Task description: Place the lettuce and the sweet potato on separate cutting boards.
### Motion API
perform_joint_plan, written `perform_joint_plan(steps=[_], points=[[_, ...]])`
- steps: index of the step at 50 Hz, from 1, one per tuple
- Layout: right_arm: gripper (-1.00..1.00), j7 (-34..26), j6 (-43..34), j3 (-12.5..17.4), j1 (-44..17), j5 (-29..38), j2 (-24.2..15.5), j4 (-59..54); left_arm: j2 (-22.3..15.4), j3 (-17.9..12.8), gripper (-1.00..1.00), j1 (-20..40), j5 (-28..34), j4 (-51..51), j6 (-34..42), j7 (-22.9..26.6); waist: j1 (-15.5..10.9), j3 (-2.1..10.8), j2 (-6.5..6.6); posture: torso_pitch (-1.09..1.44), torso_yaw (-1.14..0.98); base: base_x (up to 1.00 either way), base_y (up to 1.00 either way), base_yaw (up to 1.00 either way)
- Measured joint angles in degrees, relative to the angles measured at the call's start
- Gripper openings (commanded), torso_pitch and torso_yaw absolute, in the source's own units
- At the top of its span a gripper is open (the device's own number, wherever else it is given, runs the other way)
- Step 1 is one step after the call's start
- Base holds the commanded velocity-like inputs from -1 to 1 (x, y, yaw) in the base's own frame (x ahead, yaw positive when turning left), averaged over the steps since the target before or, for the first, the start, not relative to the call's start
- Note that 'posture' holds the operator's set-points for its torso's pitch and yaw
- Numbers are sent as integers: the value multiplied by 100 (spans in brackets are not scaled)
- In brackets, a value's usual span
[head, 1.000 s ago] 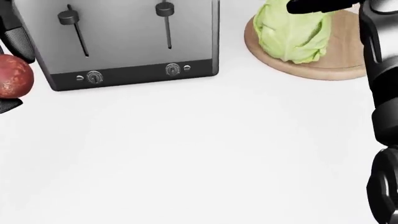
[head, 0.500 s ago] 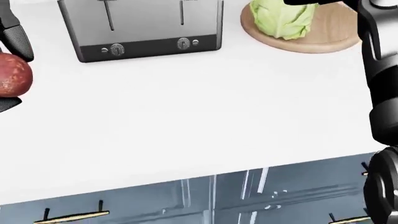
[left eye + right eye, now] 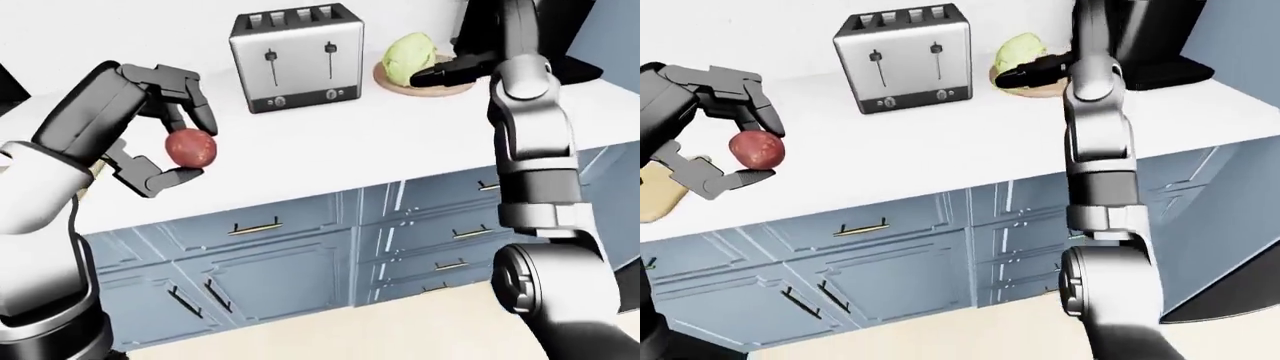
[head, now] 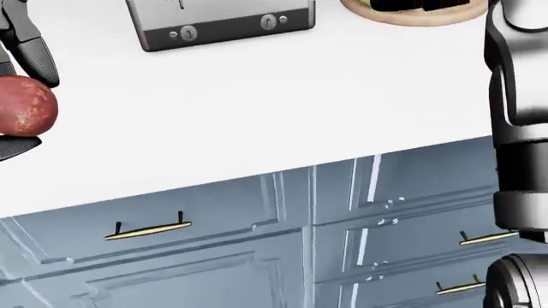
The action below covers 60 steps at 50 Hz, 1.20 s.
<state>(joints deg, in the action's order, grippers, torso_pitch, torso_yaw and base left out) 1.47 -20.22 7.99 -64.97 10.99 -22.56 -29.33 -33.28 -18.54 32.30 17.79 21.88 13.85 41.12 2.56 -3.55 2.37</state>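
Note:
The red sweet potato hangs above the counter's near edge at the left of the left-eye view, with my left hand shut on it, fingers above and thumb below. A pale green lettuce rests on a round wooden cutting board to the right of the toaster. My right hand lies over that board beside the lettuce, fingers stretched out and open. A second wooden cutting board shows at the left edge of the right-eye view, under my left hand.
A silver toaster stands on the white counter. A black appliance stands right of the round board. Blue cabinet fronts with brass handles run below the counter.
The head view has swung down and back: toaster and lettuce board slid to the top edge, and cabinet fronts now fill the lower half. The sweet potato stays in my left hand.

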Motion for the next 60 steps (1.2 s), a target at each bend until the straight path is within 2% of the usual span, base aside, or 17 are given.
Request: perform_joint_plan(steps=[2, 4, 9, 14, 17, 24, 30, 37, 43, 47, 49, 51, 52, 56, 58, 60], points=[[100, -136, -329, -53, 381, 38, 134, 882, 26, 10, -100, -18, 0, 11, 24, -26, 9, -23, 157, 0, 0, 0, 47, 0], [100, -300, -607, -137, 694, 96, 293, 1594, 40, 16, -100, -17, 3, 17, 58, -45, -13, 48, 410, 0, 0, 0, 39, 0], [100, -810, -1200, -430, 1435, 216, 694, 2761, 93, -67, -100, -33, -17, -3, 212, -130, -174, 66, 300, 0, 0, 0, 20, 0], [100, -1063, -1459, -287, 1499, 290, 780, 3168, 75, -58, -100, 43, -84, -88, 243, -341, -192, 79, 96, 0, 0, 0, 0, 0], [100, -1050, -1419, -260, 1459, 324, 802, 3266, 47, -94, -100, 10, -105, -157, 288, -397, -241, 84, 21, 0, 0, 0, 0, 0], [100, -1087, -1379, -353, 1500, 332, 873, 3305, 89, -82, -100, -134, -117, -195, 272, -527, -341, 94, -42, 0, 0, 0, 10, 0], [100, -1114, -1407, -314, 1552, 370, 884, 3313, 129, -40, -100, -150, -106, -77, 239, -528, -290, 74, -36, 0, 0, 0, 20, 0], [100, -1140, -1399, -290, 1559, 380, 884, 3453, 156, -4, -100, -117, -90, -74, 198, -508, -196, 123, -43, 0, 0, 0, 20, 0], [100, -1158, -1408, -311, 1560, 370, 909, 3478, 176, -12, -100, -136, -68, -46, 235, -489, -163, 140, -143, 0, 0, 0, 20, 0], [100, -1168, -1417, -327, 1561, 364, 924, 3489, 176, -15, -100, -134, -62, -64, 221, -494, -159, 178, -299, 0, 0, 0, 20, 0], [100, -1167, -1414, -305, 1615, 372, 913, 3508, 226, 16, -100, -170, -66, -35, 204, -491, -114, 175, -260, 0, 0, 0, 20, 0], [100, -1160, -1444, -267, 1675, 397, 903, 3472, 248, 98, -100, -205, -78, -53, 200, -452, -157, 219, -392, 0, 0, 0, 21, 0], [100, -1159, -1459, -262, 1659, 409, 900, 3443, 243, 106, -100, -206, -81, -59, 203, -437, -178, 240, -407, 0, 0, 0, 38, 0], [100, -1163, -1391, -291, 1598, 431, 905, 3511, 224, 25, -100, -171, -66, -35, 193, -460, -230, 171, -380, 0, 0, 0, 62, 0], [100, -1166, -1369, -277, 1605, 436, 908, 3511, 218, 26, -100, -146, -69, -12, 165, -473, -227, 159, -284, 0, 0, 0, 64, 0], [100, -1166, -1377, -259, 1616, 444, 905, 3481, 218, 48, -100, -129, -76, 5, 140, -475, -203, 141, -136, 0, 0, 0, 63, 0]])
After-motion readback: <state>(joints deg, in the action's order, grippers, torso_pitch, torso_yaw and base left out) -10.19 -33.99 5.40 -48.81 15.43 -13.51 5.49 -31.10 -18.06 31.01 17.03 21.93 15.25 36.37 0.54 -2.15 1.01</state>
